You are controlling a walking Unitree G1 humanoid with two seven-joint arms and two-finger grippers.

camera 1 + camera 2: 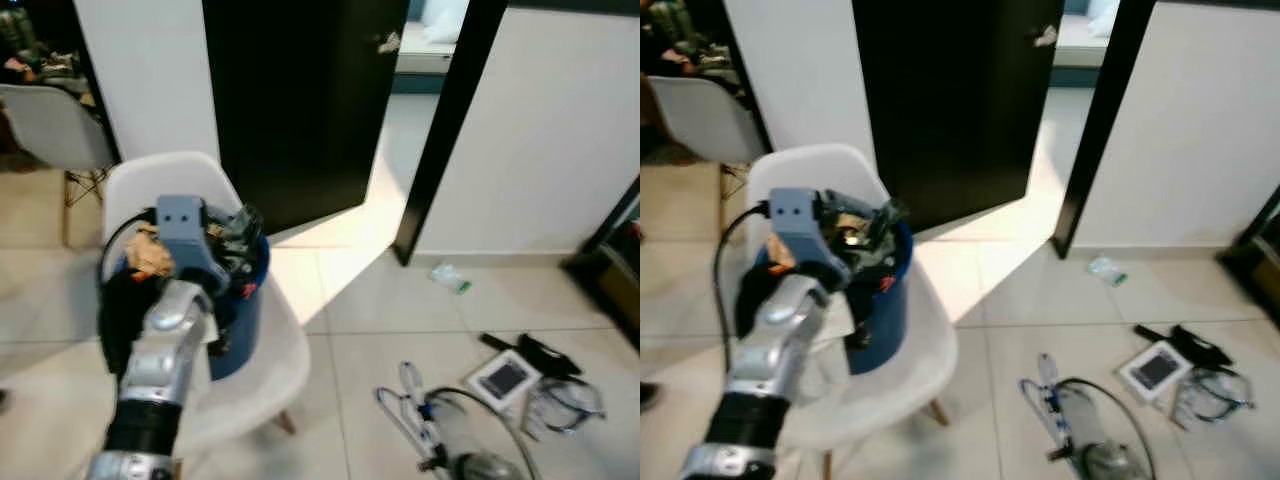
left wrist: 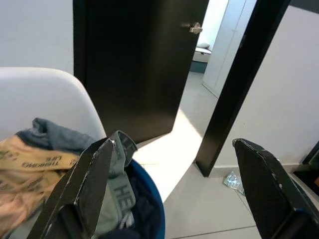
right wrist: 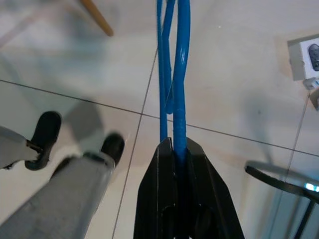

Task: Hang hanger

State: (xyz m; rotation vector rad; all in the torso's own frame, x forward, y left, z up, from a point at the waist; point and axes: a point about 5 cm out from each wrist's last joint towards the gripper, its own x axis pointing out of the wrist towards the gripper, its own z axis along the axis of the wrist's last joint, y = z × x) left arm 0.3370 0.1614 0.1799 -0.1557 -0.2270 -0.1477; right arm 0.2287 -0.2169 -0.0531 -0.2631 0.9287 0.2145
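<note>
Right pincer (image 3: 174,149) clamped on thin blue plastic hanger (image 3: 172,64) above the tiled floor (image 3: 234,84); light, stiff, likely slippery. Left pincer (image 2: 172,164), fingers apart, hovers over blue laundry bucket (image 1: 240,320).

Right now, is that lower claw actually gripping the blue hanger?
Touching. The right wrist view shows the right end effector with its black fingers closed tight against the blue hanger, which runs out from between them with no gap.

Head eyes look down at the chair (image 1: 255,340); both share the doorway (image 1: 1080,110).
</note>
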